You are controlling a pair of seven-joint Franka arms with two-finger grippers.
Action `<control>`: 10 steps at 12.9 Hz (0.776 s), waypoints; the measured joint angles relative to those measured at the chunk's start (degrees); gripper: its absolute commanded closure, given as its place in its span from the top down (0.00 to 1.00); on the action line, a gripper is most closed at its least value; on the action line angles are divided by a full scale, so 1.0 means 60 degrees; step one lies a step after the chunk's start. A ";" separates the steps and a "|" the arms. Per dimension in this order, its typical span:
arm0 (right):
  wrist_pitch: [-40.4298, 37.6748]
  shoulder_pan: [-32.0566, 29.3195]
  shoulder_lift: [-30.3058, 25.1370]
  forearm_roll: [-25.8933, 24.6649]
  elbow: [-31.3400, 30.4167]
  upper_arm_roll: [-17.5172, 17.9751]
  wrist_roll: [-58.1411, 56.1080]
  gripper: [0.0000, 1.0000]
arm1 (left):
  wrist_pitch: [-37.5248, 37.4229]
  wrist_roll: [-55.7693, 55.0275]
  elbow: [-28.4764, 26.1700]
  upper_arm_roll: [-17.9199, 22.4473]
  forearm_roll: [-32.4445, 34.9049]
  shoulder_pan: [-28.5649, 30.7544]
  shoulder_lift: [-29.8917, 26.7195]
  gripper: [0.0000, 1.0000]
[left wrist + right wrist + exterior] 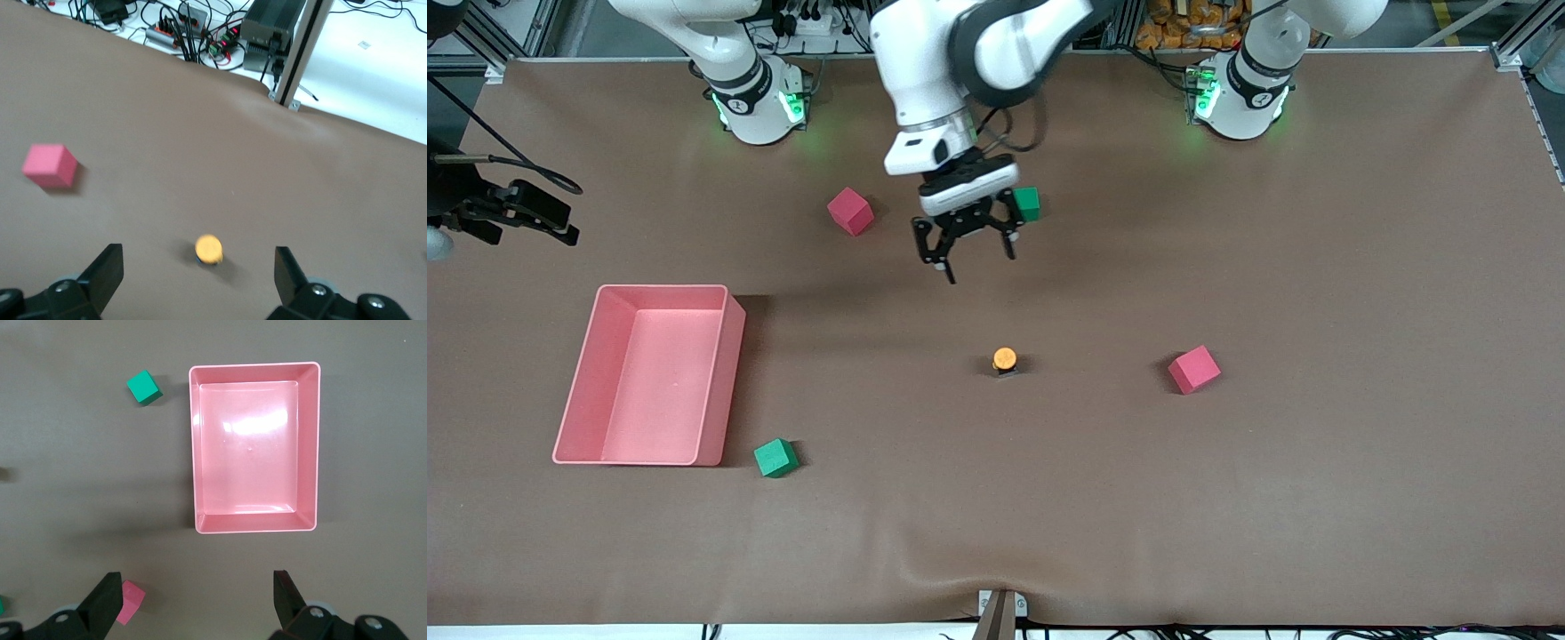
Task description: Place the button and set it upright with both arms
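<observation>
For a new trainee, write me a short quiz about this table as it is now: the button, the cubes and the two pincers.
1. True or false: the button lies inside the pink tray.
2. The left pincer is: A) shut on the button; B) open and holding nothing, up over the table; C) shut on a green cube.
3. How many red cubes are on the table?

Key
1. False: it sits on the bare table, apart from the tray.
2. B. The right pincer is open too, high over the table by the tray.
3. Two: one farther from the front camera than the button, one beside the button.
</observation>
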 measured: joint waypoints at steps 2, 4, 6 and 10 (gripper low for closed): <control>-0.0018 -0.0007 0.0003 0.0000 0.0003 0.0000 0.0000 1.00 | 0.0003 0.2010 0.0024 0.0019 -0.1344 0.0969 -0.0870 1.00; -0.0028 -0.0015 0.0006 0.0000 0.0003 0.0002 -0.0001 1.00 | -0.0052 0.4640 0.0041 0.0053 -0.2823 0.2172 -0.1896 1.00; -0.0033 -0.0019 0.0009 0.0000 0.0005 0.0008 -0.0002 1.00 | -0.0475 0.7334 0.0006 0.0074 -0.4411 0.3695 -0.2911 1.00; -0.0048 -0.0023 0.0010 0.0000 0.0004 0.0009 -0.0002 1.00 | -0.1528 1.0143 -0.0168 0.0068 -0.5933 0.5771 -0.3676 1.00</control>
